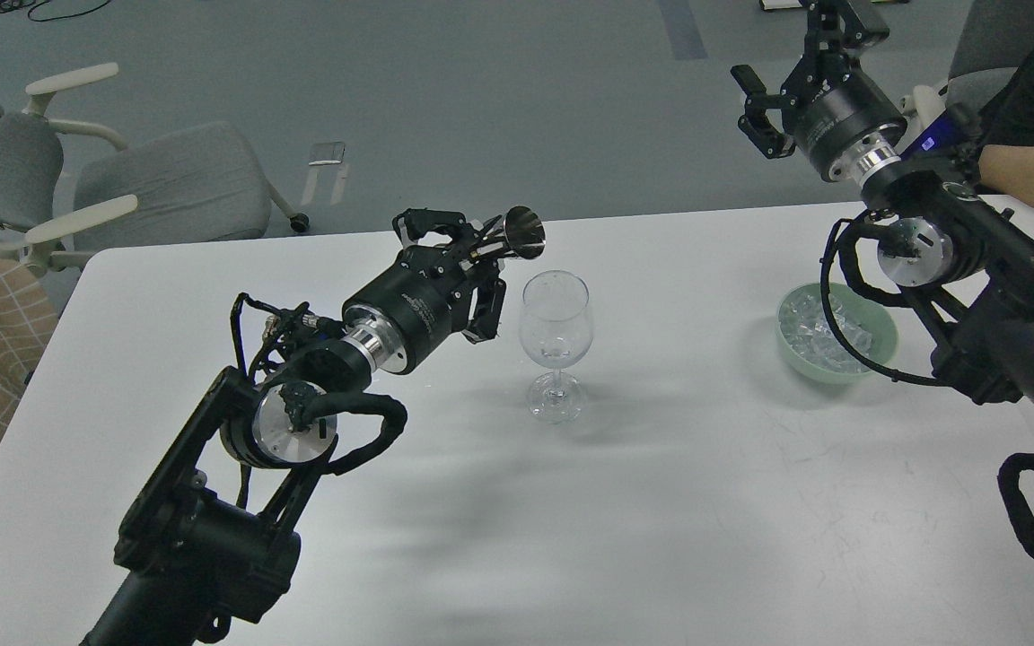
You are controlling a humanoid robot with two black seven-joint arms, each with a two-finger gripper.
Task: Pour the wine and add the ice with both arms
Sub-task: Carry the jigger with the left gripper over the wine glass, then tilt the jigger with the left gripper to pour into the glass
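Note:
A clear wine glass (556, 325) stands upright mid-table. Faint glints show low in its bowl; I cannot tell whether wine is in it. My left gripper (470, 262) is shut on the stem of a small silver cone-shaped measuring cup (524, 232). The cup lies tilted on its side, its mouth just left of and above the glass rim. Its contents are hidden. The ice (818, 330) lies piled in a pale green bowl (884, 338) at the right. My right gripper (788, 49) is open and empty, raised high above the table's far edge behind the bowl.
A person's bare arm (1033, 179) reaches in at the right edge beside my right arm. A grey office chair stands beyond the table's far left corner. The white table (661, 520) stretches wide in front.

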